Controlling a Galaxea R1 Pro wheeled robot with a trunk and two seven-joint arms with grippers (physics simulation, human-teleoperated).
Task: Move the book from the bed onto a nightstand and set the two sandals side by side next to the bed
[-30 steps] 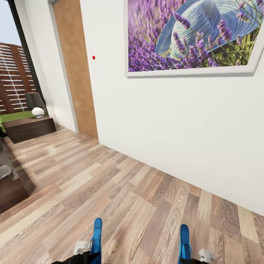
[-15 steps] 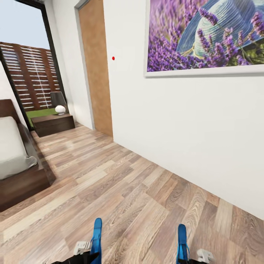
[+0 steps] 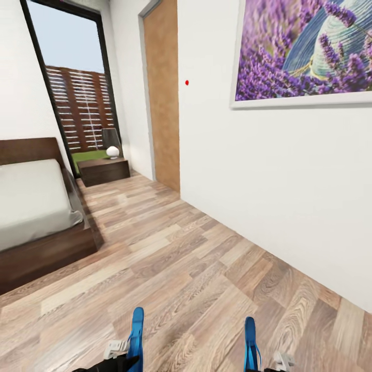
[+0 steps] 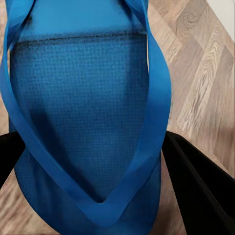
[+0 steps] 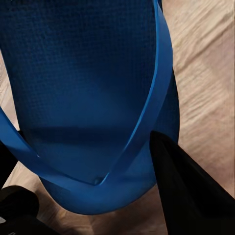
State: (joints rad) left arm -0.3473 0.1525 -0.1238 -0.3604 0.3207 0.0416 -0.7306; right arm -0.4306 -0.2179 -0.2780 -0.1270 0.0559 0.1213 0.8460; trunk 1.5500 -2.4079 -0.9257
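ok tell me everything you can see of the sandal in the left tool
The left sandal is a bright blue flip-flop with a flat, finely textured sole and a thin, smooth V-shaped strap meeting at a toe post. It sits between the dark fingers of the left tool, held above the wood floor. In the head view it shows edge-on, its thin sole pointing forward.

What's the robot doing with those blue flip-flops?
It is carrying them. The left tool holds one blue sandal and the right tool holds the other sandal, both up off the wooden floor. The bed is ahead on the robot's left and a nightstand stands by the window, so the sandals aren't set down yet.
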